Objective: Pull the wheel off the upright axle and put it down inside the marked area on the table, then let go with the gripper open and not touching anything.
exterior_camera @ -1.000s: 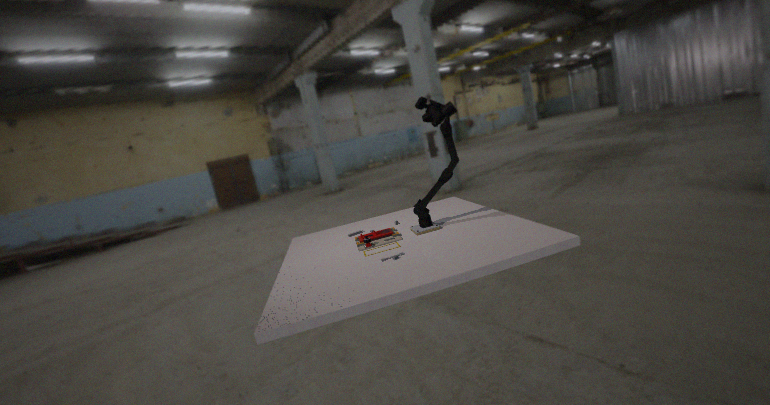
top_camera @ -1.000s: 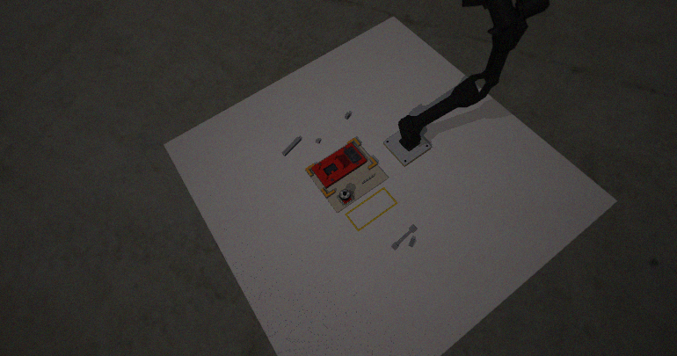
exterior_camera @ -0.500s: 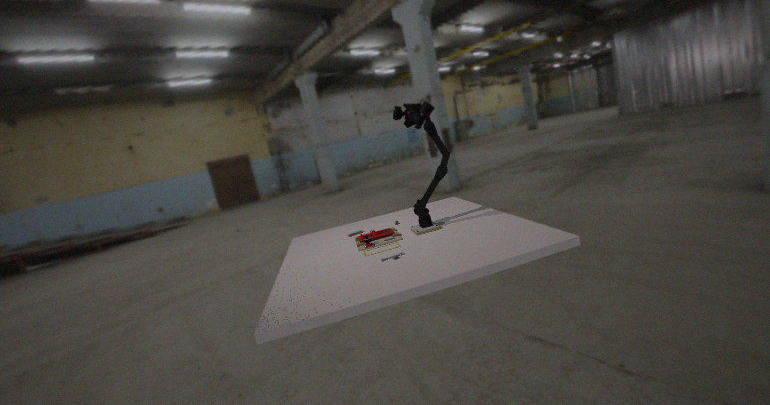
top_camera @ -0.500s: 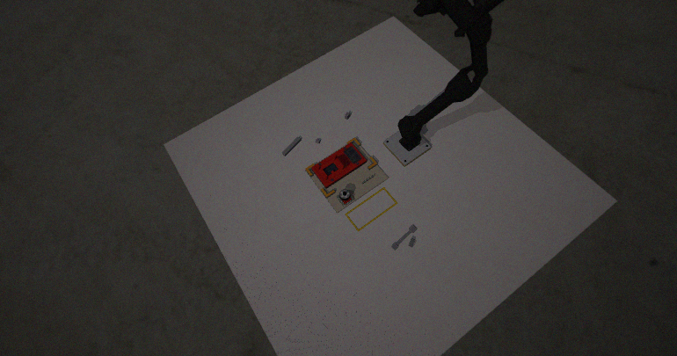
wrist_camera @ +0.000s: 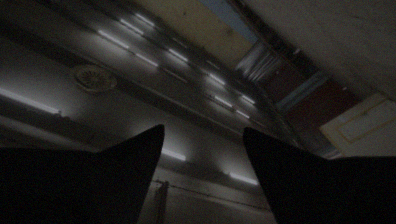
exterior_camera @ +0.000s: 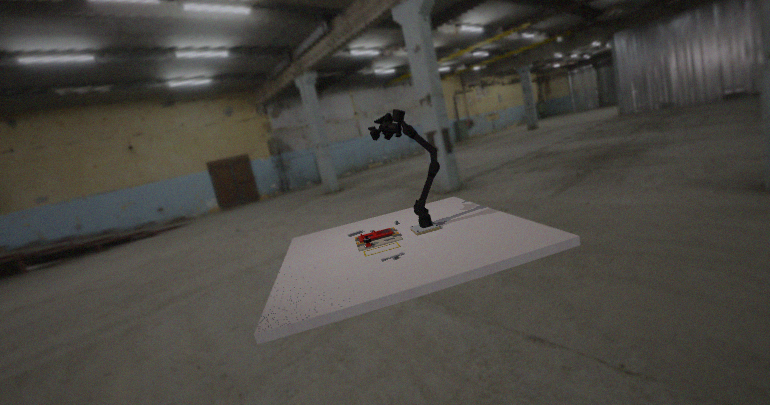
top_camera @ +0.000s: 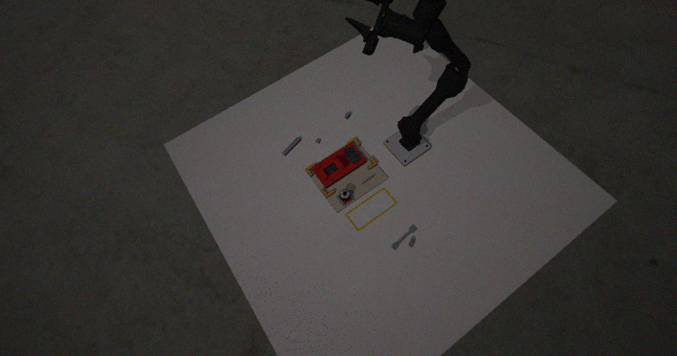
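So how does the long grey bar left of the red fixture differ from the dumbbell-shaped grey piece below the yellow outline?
The grey bar is a plain straight strip; the dumbbell-shaped piece has a thin shaft with blocky ends. The bar lies left of the red fixture, the dumbbell piece below the yellow outline. Both are grey, lie flat on the table, similarly slanted.

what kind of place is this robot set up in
It looks like a big, bare warehouse or factory hall: concrete columns, strip lights on the ceiling and a corrugated metal wall. The arm stands on a white slab laid on the floor.
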`<state>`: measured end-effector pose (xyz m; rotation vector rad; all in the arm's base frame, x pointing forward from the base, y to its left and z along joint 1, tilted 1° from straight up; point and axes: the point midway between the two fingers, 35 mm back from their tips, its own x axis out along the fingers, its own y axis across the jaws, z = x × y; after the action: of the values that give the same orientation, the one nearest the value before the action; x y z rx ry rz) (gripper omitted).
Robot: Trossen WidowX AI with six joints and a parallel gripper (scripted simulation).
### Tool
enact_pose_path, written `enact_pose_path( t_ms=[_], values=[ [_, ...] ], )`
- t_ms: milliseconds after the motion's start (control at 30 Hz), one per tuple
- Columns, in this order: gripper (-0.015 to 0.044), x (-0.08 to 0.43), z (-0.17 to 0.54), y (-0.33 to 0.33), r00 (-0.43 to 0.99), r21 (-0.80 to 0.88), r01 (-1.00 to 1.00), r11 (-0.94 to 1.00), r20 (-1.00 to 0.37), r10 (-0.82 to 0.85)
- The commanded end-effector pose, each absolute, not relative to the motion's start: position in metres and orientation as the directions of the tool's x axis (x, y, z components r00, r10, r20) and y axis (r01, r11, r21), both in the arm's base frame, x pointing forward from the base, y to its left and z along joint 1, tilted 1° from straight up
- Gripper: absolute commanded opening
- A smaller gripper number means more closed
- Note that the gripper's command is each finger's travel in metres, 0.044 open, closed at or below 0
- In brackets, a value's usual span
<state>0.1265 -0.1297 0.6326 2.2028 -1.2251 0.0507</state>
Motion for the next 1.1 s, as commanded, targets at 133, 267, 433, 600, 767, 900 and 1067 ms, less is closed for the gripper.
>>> enact_pose_path(
  t_ms=[133, 267, 433, 600, 767, 900, 1067],
  values=[
    [0.03, 0.183, 0.601, -0.133, 0.684, 0.673, -0.615, -0.411, 0.195, -0.703],
    [0.03, 0.222, 0.572, -0.133, 0.746, 0.76, -0.477, -0.441, 0.084, -0.661],
    [0.03, 0.261, 0.536, -0.131, 0.791, 0.84, -0.303, -0.45, -0.041, -0.61],
    [0.03, 0.29, 0.503, -0.127, 0.814, 0.892, -0.13, -0.434, -0.154, -0.561],
    [0.03, 0.316, 0.469, -0.117, 0.826, 0.908, 0.038, -0.416, -0.263, -0.498],
    [0.03, 0.327, 0.452, -0.11, 0.829, 0.909, 0.122, -0.399, -0.315, -0.463],
    [0.03, 0.346, 0.419, -0.1, 0.813, 0.884, 0.26, -0.388, -0.417, -0.406]
  ],
)
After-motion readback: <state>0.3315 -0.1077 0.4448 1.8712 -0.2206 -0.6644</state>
